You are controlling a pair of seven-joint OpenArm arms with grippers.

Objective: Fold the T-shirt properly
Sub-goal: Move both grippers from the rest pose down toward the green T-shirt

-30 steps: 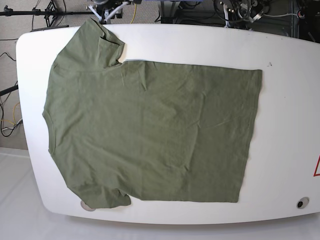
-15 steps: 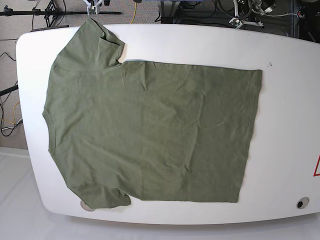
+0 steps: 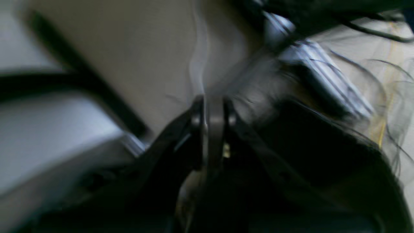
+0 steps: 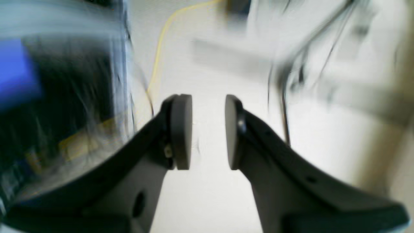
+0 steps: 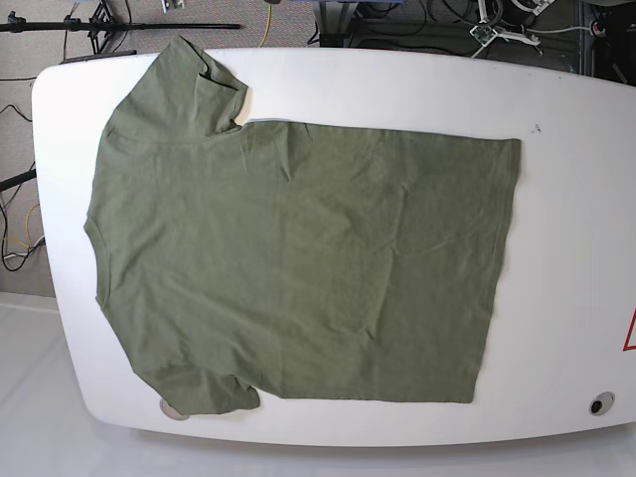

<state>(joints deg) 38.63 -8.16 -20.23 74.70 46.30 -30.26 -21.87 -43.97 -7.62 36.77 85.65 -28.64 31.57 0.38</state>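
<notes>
The olive-green T-shirt lies spread flat on the white table. Its collar points left and its hem right. One sleeve reaches the far edge and the other sleeve reaches the near edge. In the left wrist view my left gripper is shut, pads pressed together with nothing between them, over blurred floor and cables. My right gripper stands open and empty in the right wrist view, over a pale blurred background. Neither wrist view shows the shirt. Both arms are almost out of the base view.
Beyond the far table edge lie cables, a black stand and some equipment. A round hole sits near the front right corner. A red mark is at the right edge.
Both arms have drawn back past the far edge of the table, nearly leaving the base view. The T-shirt has not moved.
</notes>
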